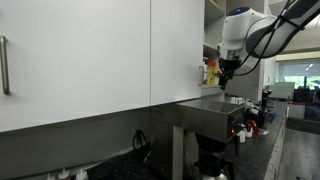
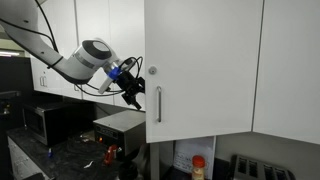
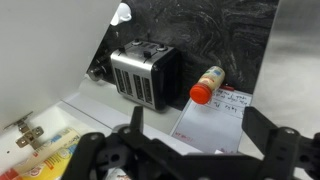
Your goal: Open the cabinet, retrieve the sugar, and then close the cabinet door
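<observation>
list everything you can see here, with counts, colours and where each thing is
cabinet door: one, white, short silver handle, beside the gripper
big front: one, white, long handle, nearest the camera
bottles: a few, colourful, on a shelf by the gripper
toaster: one, silver and black, on the dark counter
bottle: one, orange cap, near the toaster
paper: one, white, by that bottle
steel appliance: one, below the gripper
arm: one, white
gripper: one, black, open, empty

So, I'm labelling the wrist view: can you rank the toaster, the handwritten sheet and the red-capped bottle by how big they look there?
Largest: the toaster and the white sheet cover about the same area, so I won't rank them against each other.
Smallest: the red-capped bottle, clearly smaller than both.
</observation>
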{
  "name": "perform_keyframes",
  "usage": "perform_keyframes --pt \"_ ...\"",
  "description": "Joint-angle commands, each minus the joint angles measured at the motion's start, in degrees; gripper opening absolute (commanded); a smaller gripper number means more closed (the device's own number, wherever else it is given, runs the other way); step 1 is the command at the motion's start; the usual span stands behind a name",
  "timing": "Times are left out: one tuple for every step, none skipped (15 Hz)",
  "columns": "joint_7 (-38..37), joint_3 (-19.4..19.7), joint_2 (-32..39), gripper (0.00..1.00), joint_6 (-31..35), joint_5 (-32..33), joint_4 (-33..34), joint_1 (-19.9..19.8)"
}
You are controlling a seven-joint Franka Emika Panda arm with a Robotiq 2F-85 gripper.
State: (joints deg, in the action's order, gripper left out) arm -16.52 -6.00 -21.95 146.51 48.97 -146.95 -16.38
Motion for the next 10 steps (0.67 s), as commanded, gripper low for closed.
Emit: perform_keyframes --pt "-0.54 2.13 0.06 1.0 -0.71 0.89 0.17 2.31" --pt "-0.54 2.15 0.06 1.0 -0.71 0.89 0.17 2.31" --pt "-0.53 2.16 0.06 1.0 -0.71 0.89 0.17 2.31" --pt "-0.53 2.16 0.05 1.0 -0.71 0.89 0.17 2.31" --pt "-0.53 2.16 0.05 1.0 -0.71 0.89 0.17 2.31" --pt "-0.53 2.17 0.05 1.0 -0.71 0.89 0.17 2.31" --pt "-0.53 2.17 0.05 1.0 -0.71 0.89 0.17 2.31" --pt "-2.36 1.51 0.09 1.0 -1.22 2.69 0.94 1.57" --pt "-3.12 1.42 0.13 1.0 -1.82 3.2 1.69 1.59" --pt "-4.28 1.06 0.2 1.0 -2.81 4.6 2.5 1.36"
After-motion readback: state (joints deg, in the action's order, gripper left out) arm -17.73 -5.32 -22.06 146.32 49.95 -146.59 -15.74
